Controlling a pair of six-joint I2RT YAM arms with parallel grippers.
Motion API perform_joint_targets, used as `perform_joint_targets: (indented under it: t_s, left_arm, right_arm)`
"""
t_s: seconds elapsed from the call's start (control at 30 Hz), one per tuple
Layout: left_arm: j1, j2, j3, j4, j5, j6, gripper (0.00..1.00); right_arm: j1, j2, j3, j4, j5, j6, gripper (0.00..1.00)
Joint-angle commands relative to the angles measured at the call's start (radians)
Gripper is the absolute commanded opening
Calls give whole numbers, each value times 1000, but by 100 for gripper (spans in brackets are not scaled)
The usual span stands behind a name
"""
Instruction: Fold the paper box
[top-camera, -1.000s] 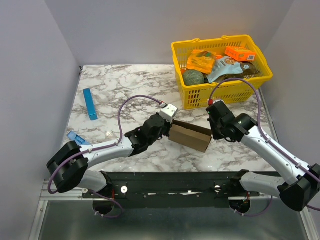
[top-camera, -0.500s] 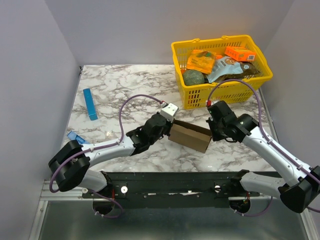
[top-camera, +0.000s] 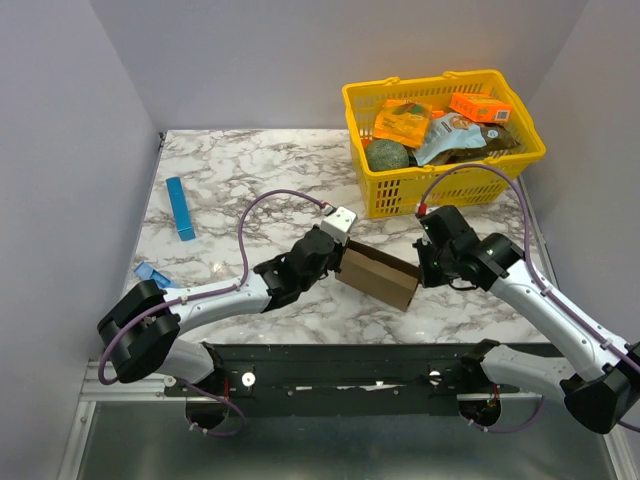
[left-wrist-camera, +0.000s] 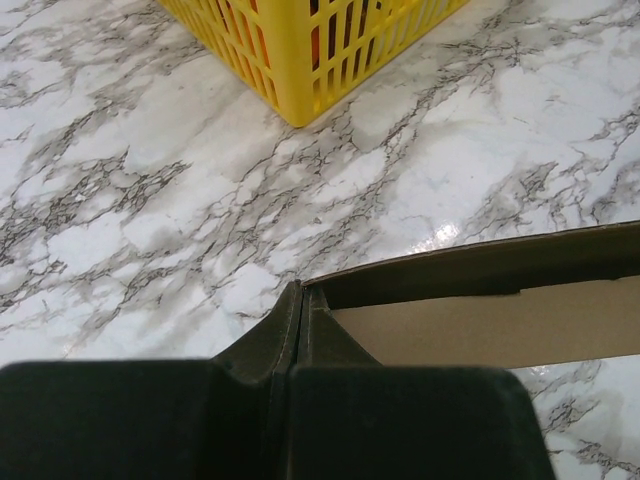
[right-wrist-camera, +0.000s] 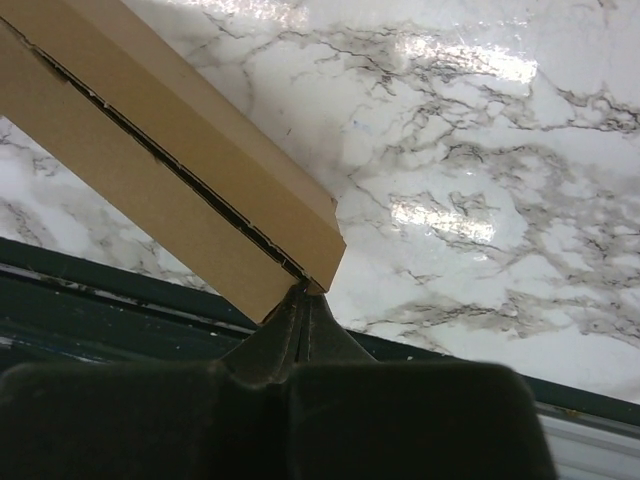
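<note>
The paper box (top-camera: 380, 273) is a plain brown cardboard carton, held up between both arms just above the marble table's middle. My left gripper (top-camera: 338, 256) is shut on its left end; in the left wrist view the jaws (left-wrist-camera: 300, 290) meet on the box's corner, with the box (left-wrist-camera: 500, 320) stretching right. My right gripper (top-camera: 420, 272) is shut on the right end; in the right wrist view its tips (right-wrist-camera: 305, 290) pinch the lower corner of the box (right-wrist-camera: 170, 150), which shows a dark seam between two panels.
A yellow basket (top-camera: 520, 160) with orange packets and other goods stands at the back right; its corner shows in the left wrist view (left-wrist-camera: 300, 60). A thin blue strip (top-camera: 180, 208) lies at the left, a small blue piece (top-camera: 150, 273) nearer. The dark frame rail (top-camera: 340, 375) runs along the front.
The right gripper has moved slightly left and toward the front with the box's right end, tilting the box a little. The left gripper has hardly moved.
</note>
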Motion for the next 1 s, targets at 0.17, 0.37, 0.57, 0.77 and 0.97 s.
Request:
perform_joint_targets:
  t_s: [0.17,0.37,0.57,0.77,0.97]
  left_arm:
    - [-48,73,-63,-300,20,-20,0]
    - [-58,84,-65,-303,12,-19,0]
    - [-67,90,-63,-303,6,-19,0]
    - [-74,92,-63,-308,-2,-17,0]
    - [-77,98,-60,-308,-5,-20,0]
  right_arm:
    - [3,-25,2,120,-143,58,0]
    - [2,-48,2,114,-117,61,0]
    - [3,-54,-5,123,-127,61,0]
    - [3,-54,-4,125,-141,67,0]
    - [5,-62,2,121,-141,68,1]
